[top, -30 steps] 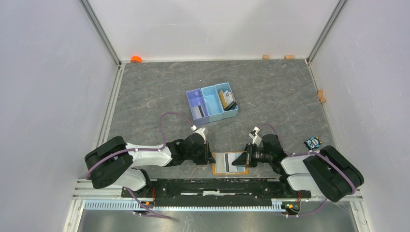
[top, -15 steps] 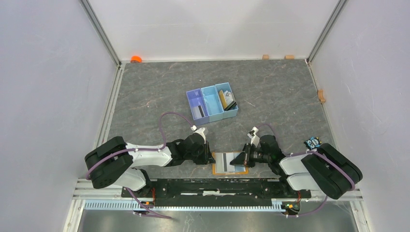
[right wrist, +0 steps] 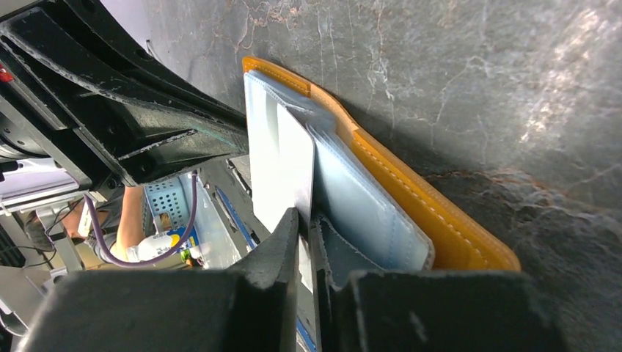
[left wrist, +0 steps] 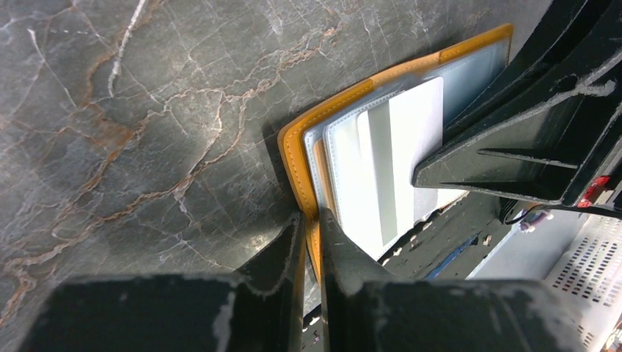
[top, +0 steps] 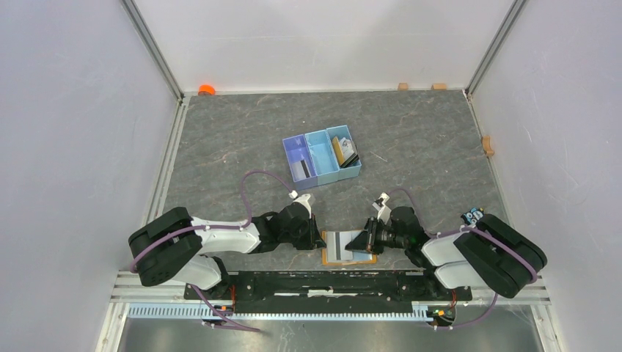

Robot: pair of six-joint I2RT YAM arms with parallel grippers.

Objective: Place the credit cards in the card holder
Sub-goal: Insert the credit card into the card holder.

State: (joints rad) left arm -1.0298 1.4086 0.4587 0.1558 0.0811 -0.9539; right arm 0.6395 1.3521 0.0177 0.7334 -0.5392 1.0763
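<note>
Two grippers work one wallet at the near edge of the table. My left gripper [left wrist: 312, 236] is nearly closed, pinching the orange cover of the card holder [left wrist: 292, 150] at its edge and pinning it open on the table [left wrist: 147, 110]. My right gripper [right wrist: 306, 229] stands narrow, with the near edge of a pale grey card [right wrist: 295, 158] between its jaws. I cannot tell whether it grips that card or merely guides it. The card appears to lie partway under a clear sleeve inside the holder, so I judge this one partly in and not yet seated. Farther off, in the blue tray [top: 323, 156], more credit cards [top: 345, 150] wait: some in the right compartment, a pale one with a dark stripe in the left. Most of the job looks undone.
</note>
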